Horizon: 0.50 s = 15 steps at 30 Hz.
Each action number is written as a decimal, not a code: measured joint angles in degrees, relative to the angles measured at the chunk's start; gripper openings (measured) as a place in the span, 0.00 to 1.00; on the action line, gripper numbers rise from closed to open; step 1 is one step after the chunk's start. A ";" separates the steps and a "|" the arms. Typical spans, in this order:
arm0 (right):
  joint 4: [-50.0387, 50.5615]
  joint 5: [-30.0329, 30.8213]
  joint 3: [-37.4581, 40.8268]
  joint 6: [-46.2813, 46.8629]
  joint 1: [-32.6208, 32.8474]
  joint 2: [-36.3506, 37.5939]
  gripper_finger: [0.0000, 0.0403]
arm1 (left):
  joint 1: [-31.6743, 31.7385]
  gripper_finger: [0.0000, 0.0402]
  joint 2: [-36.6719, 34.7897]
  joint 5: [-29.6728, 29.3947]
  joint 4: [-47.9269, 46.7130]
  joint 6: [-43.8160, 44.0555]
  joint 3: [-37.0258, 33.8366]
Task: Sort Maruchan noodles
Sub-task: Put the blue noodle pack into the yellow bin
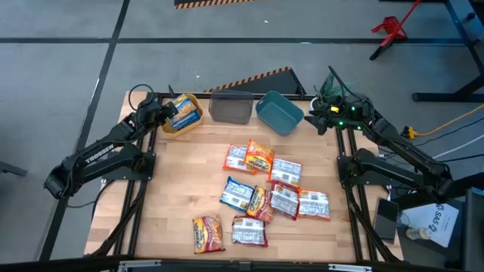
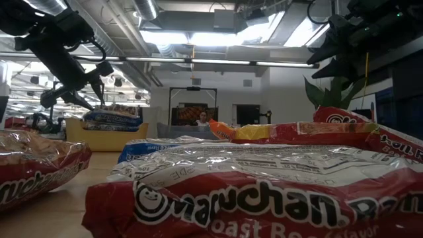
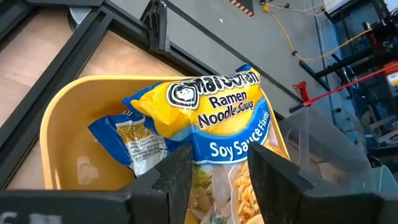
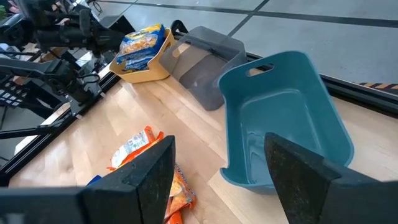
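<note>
Where the wooden table [image 1: 174, 204] reaches its far left corner, the left gripper [image 3: 214, 171] hangs over a rounded yellow bin [image 3: 59, 124] of smooth plastic, its dark fingers [image 3: 177, 177] parted to a middling gap on either side of a glossy blue-and-yellow packet [image 3: 217, 118]; whether they touch the crinkled wrapper cannot be told. That packet lies tilted on the bin's rim, and a second blue packet [image 3: 127, 137] sits beneath it inside. Next along the far edge stands a translucent grey bin [image 1: 230, 106], boxy with softened corners, and beside it a teal bin [image 4: 283, 118] tipped at an angle, its matte walls smooth and its inside bare. Across the middle of the table's light plank surface lies a loose scatter of flat rectangular noodle packets [image 1: 272, 189], shiny film in orange-yellow, blue-white and red-silver prints, several overlapping at their edges. One orange packet [image 1: 207, 232] lies apart near the front edge, just beside a red-silver packet [image 1: 249, 231]. At the far right corner the right gripper [image 4: 217, 171] hovers above the table near the teal bin, its broad black fingers [image 4: 152, 171] spread wide and holding nothing.
</note>
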State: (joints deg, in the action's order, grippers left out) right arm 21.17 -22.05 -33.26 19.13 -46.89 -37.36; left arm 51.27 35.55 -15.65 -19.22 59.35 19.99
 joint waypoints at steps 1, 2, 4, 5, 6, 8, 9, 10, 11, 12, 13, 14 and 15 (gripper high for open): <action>-0.02 -0.03 0.00 0.05 0.02 0.00 0.58 | 0.16 0.37 0.00 0.06 0.00 -0.11 0.00; 0.00 -0.03 0.00 0.05 0.02 0.00 0.58 | 0.26 0.37 0.00 0.06 0.00 -0.37 0.00; 0.00 -0.03 0.00 0.07 0.02 0.00 0.58 | 0.39 0.37 0.00 0.31 0.00 -1.25 0.00; 0.00 -0.03 0.00 0.07 0.01 -0.01 0.58 | 0.39 0.37 0.00 0.32 0.00 -1.58 0.00; 0.00 -0.04 0.00 0.07 0.02 0.00 0.58 | 0.39 0.37 0.00 0.34 0.02 -1.69 0.00; -0.02 -0.04 0.00 0.07 0.02 0.00 0.58 | 0.39 0.37 -0.02 0.33 0.42 -1.67 0.00; 0.00 -0.04 0.00 0.07 0.00 0.00 0.58 | 0.39 0.37 -0.12 0.34 0.91 -1.87 0.00; 0.00 -0.04 0.00 0.07 0.00 0.00 0.58 | 0.39 0.37 -0.28 0.33 1.33 -2.52 0.08; -0.05 -0.04 0.00 0.07 0.00 0.00 0.58 | 0.39 0.37 -0.35 0.23 1.30 -3.40 0.49; -0.11 -0.04 0.00 0.07 0.02 0.00 0.58 | 0.39 0.37 -0.35 0.07 1.28 -4.37 1.13; -0.17 -0.04 0.00 0.07 0.01 0.00 0.58 | 0.39 0.37 -0.35 0.04 1.24 -5.29 1.98; -0.25 -0.04 0.00 0.07 0.00 0.00 0.58 | 0.37 0.37 -0.35 -0.03 1.18 -6.39 3.10; -0.28 -0.04 0.00 0.07 0.02 0.00 0.58 | 0.37 0.36 -0.37 -0.03 1.15 -7.93 4.32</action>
State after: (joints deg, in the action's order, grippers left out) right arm 20.89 -22.09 -33.26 19.20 -46.88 -37.36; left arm 51.64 35.18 -15.68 -18.07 51.42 24.31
